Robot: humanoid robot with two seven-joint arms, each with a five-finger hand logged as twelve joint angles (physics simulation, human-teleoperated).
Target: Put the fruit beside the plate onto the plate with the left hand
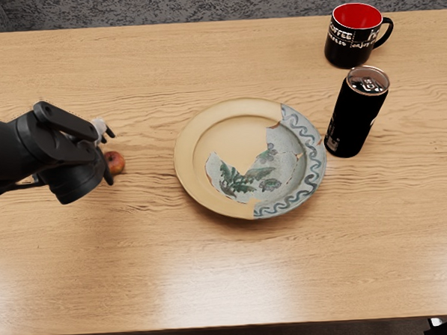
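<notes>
The bench is bare along its near edge. Beyond it the left hand sits at the plate's nine o'clock, right against the fruit, a small red apple-like thing still on the wood and well short of the rim. The bulky wrist leaves the fingertips in view, and they do not grip it yet. It looks light, firm and smooth, and likely to roll, so take it across its widest part from opposite sides and squeeze gently.

The table is grained wood with a soft sheen. The plate looks glazed ceramic, the mug glossy
</notes>
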